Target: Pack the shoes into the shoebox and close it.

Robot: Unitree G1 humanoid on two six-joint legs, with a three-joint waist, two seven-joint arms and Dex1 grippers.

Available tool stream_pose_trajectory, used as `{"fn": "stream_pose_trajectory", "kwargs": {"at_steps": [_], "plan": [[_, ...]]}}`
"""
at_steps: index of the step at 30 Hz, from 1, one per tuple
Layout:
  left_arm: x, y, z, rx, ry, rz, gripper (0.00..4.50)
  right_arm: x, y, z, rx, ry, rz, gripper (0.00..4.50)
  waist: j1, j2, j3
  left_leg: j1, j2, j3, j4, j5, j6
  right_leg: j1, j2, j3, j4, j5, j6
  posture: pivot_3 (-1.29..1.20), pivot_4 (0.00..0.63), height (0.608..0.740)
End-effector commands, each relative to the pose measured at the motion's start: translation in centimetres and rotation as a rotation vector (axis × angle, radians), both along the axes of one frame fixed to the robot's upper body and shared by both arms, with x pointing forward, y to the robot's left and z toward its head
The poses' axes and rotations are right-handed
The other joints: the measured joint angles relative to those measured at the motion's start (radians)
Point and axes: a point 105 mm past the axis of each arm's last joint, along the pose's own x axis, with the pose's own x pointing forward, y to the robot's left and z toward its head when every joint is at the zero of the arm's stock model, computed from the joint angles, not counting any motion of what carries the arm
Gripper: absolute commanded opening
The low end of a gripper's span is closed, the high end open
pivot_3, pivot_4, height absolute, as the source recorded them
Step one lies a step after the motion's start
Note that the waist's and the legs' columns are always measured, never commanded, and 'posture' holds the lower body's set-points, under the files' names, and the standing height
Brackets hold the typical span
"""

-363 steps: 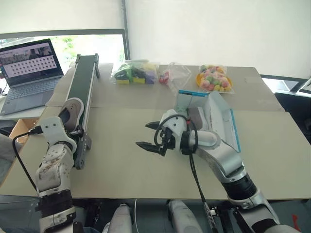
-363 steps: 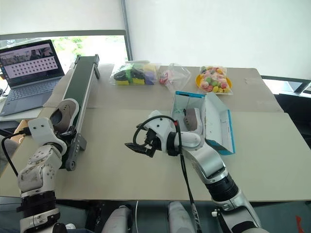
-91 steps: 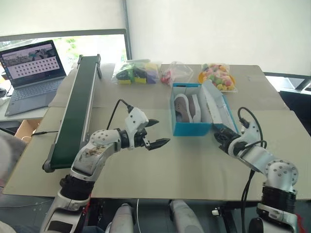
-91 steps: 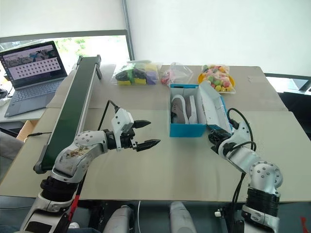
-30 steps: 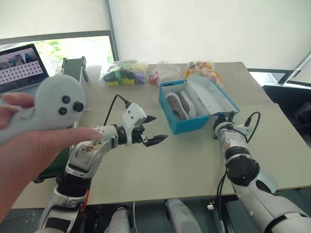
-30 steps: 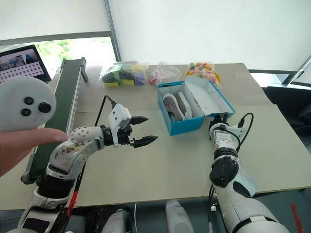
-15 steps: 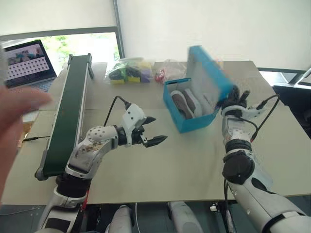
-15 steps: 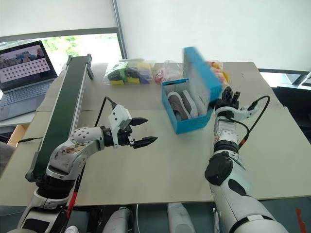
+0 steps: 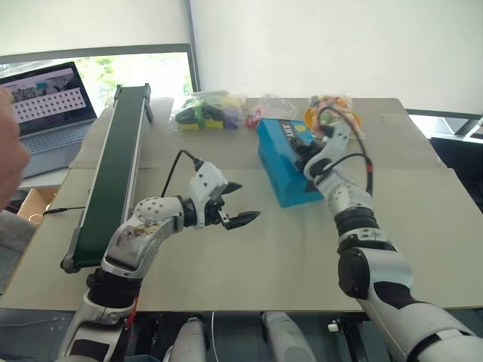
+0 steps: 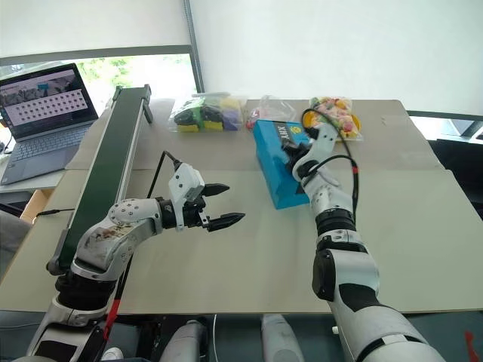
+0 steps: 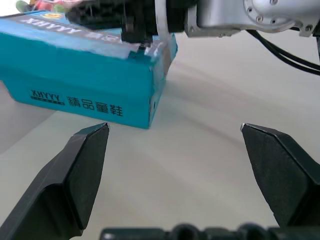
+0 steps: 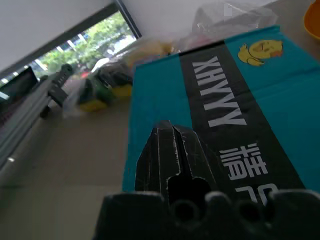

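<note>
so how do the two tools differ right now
The left tool has its fingers spread wide open over bare table, touching nothing. The right tool has its fingers shut together, over the closed lid of the shoebox. Both have black fingers.

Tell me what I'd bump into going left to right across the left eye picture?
Laptop → green conveyor belt → left end effector → shoebox, its lid down, with the right end effector on top.

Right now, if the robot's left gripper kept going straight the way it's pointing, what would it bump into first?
Probably the shoebox. The left gripper, its jaws open, points across bare table toward the box's near corner, with nothing between. It might slip just past that corner, since depth is hard to judge.
</note>
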Motion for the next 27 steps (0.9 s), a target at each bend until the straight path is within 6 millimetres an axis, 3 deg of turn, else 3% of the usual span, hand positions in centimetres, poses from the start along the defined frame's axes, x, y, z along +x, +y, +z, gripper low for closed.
{"fn": "stream_pose_trajectory", "kwargs": {"at_steps": [1,8,12,15,19,22,27], "plan": [[-0.5,-0.1,1.4,-0.04,-0.052,-0.004,4.5,-0.1,-1.3,-3.3,-0.28,0.099,-0.058,0.03,0.003,0.0,0.0,0.0,0.0,0.0,0.0,0.0,0.0,0.001,0.0,0.0,0.0,0.0,0.0,0.0,0.15,0.74],[-0.5,0.4,1.4,-0.059,-0.052,0.045,4.5,-0.1,-0.6,-3.4,-0.262,0.114,-0.047,0.03,0.014,-0.003,-0.002,0.001,0.0,-0.001,0.005,0.0,0.0,0.004,0.0,-0.001,0.0,-0.003,-0.005,0.0,0.15,0.74],[0.0,1.3,1.8,-0.104,-0.047,0.113,4.5,0.4,-1.2,-0.7,-0.155,0.052,-0.088,0.03,0.02,-0.003,-0.002,0.0,0.0,-0.002,0.006,0.0,0.0,0.004,0.0,-0.001,0.001,-0.003,-0.005,0.0,0.15,0.74],[0.7,2.6,2.5,-0.168,-0.052,0.203,4.5,0.1,-1.4,2.6,-0.086,-0.04,-0.061,0.03,0.025,-0.003,-0.002,0.0,0.0,-0.002,0.006,0.0,0.0,0.003,0.0,-0.001,0.003,-0.003,-0.005,0.0,0.15,0.74],[1.0,4.0,2.7,-0.206,-0.057,0.296,4.5,-2.3,-2.6,5.1,-0.068,-0.101,-0.021,0.03,0.03,-0.003,-0.002,-0.002,0.0,-0.002,0.006,0.0,0.0,0.002,0.0,-0.001,0.004,-0.001,0.001,0.0,0.15,0.74],[0.9,4.7,2.6,-0.252,-0.04,0.352,4.5,-5.4,-3.2,6.7,-0.123,-0.168,0.047,0.03,0.04,-0.003,-0.002,-0.003,0.0,-0.002,0.006,0.0,0.0,0.001,0.0,-0.001,0.004,-0.003,0.003,0.0,0.15,0.74],[0.6,4.8,2.1,-0.293,-0.003,0.386,4.5,-8.6,-3.6,6.0,-0.213,-0.156,0.109,0.03,0.051,-0.003,-0.002,-0.003,0.0,-0.001,0.006,0.0,0.0,0.001,0.0,-0.001,0.004,-0.005,0.001,0.0,0.15,0.74]]}}
